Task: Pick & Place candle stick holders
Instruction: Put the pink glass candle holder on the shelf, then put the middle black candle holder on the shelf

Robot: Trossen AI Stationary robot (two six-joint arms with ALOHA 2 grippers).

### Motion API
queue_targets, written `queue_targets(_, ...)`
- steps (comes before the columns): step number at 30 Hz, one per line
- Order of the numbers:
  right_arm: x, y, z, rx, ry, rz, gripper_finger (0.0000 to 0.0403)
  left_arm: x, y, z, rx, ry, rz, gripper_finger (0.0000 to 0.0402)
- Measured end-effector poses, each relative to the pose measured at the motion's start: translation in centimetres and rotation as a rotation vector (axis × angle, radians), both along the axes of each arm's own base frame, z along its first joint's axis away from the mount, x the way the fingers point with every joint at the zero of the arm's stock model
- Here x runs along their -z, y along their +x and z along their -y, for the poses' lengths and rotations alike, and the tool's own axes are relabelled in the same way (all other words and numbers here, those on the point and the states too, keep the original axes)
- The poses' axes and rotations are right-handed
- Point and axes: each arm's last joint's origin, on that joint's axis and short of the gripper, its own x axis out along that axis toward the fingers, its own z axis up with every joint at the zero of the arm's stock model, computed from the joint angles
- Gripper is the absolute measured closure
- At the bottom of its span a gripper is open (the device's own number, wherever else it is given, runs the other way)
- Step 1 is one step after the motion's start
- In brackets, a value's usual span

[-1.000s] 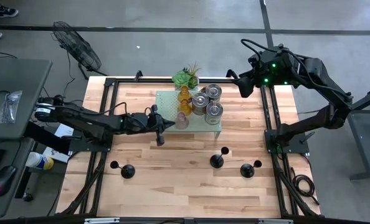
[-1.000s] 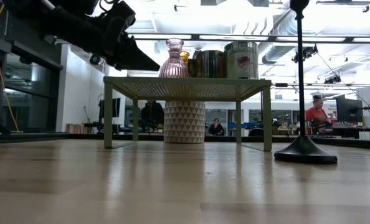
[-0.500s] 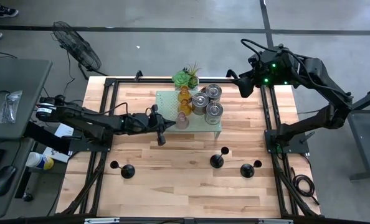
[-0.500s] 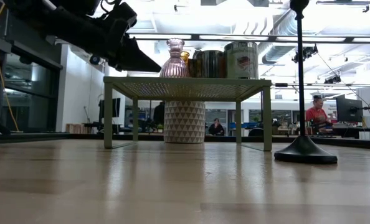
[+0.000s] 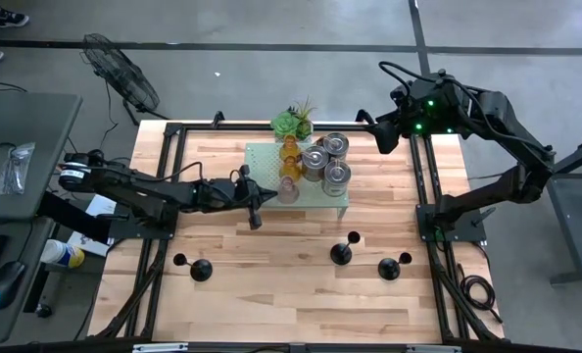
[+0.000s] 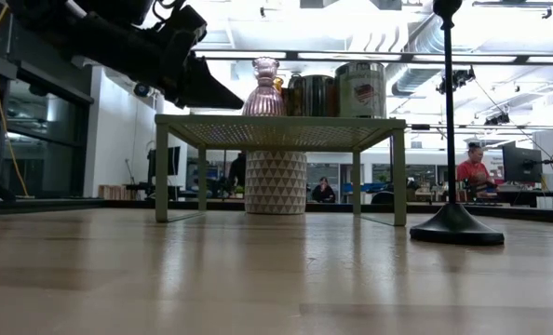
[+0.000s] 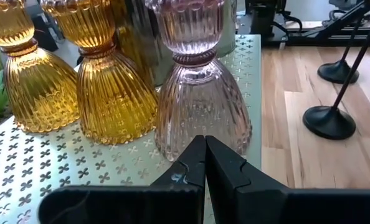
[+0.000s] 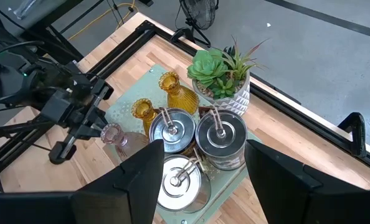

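A pink glass candle stick holder (image 7: 194, 106) stands upright at the near left of the pale green perforated stand (image 5: 262, 162). Two amber glass holders (image 7: 113, 93) and three silvery cylindrical ones (image 5: 330, 162) stand behind and beside it. Three black holders with round bases (image 5: 342, 252) stand on the wooden table nearer the front. My left gripper (image 7: 205, 143) is shut, its tips at the pink holder's base. My right gripper (image 5: 381, 132) hangs open, high over the table's far right, holding nothing. My left gripper's shut fingertips (image 7: 200, 152) meet the lower flared part of the pink holder (image 7: 197, 134), just above the stand's top. The fingers come from the table's left, slanting slightly down. The holder stands upright on the stand.
A green spiky potted plant (image 5: 293, 122) stands behind the stand at the far edge. The black metal frame (image 5: 169, 176) runs along the table's left and right sides. One tall black holder (image 6: 451, 223) stands close in the low view.
My shut left gripper has edged toward the table's right, against the pink holder. The holder has slid a little along the stand toward the right and stays upright.
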Motion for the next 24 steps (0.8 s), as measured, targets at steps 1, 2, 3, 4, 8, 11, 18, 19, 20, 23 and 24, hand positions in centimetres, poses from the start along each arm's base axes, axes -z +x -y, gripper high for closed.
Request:
queue_targets(1, 0.0, 0.0, 0.0, 0.000, 0.000, 0.000, 0.0187, 0.0, 0.0, 0.0, 0.000, 0.000, 0.001, 0.0401)
queue_targets(2, 0.0, 0.0, 0.0, 0.000, 0.000, 0.000, 0.0187, 0.0, 0.0, 0.0, 0.000, -0.001, 0.003, 0.0401)
queue_targets(3, 0.0, 0.0, 0.0, 0.000, 0.000, 0.000, 0.0187, 0.0, 0.0, 0.0, 0.002, -0.001, 0.003, 0.0401)
queue_targets(4, 0.0, 0.0, 0.0, 0.000, 0.000, 0.000, 0.0187, 0.0, 0.0, 0.0, 0.007, -0.003, 0.003, 0.0401)
queue_targets(8, 0.0, 0.0, 0.0, 0.000, 0.000, 0.000, 0.0187, 0.0, 0.0, 0.0, 0.014, -0.005, -0.003, 0.0401)
queue_targets(11, 0.0, 0.0, 0.0, -0.006, 0.005, 0.001, 0.0187, 0.1, 0.0, 0.0, -0.009, 0.002, -0.008, 0.0401)
queue_targets(18, 0.0, 0.0, -0.1, -0.023, 0.017, 0.005, 0.0187, -1.2, -1.2, -0.1, -0.027, 0.004, -0.002, 0.0401)
queue_targets(19, 0.0, 0.0, -0.1, -0.024, 0.017, 0.005, 0.0187, -1.6, -1.5, -0.1, -0.028, 0.003, 0.007, 0.0401)
queue_targets(20, 0.0, 0.0, -0.1, -0.024, 0.015, 0.004, 0.0187, -2.0, -1.9, -0.1, -0.028, 0.003, 0.014, 0.0401)
queue_targets(23, 0.0, 0.0, -0.1, -0.033, 0.021, 0.006, 0.0187, -3.1, -3.1, -0.2, -0.030, 0.005, 0.032, 0.0401)
queue_targets(24, 0.0, 0.1, -0.1, -0.043, 0.028, 0.008, 0.0187, -3.5, -3.6, -0.2, -0.031, 0.005, 0.035, 0.0401)
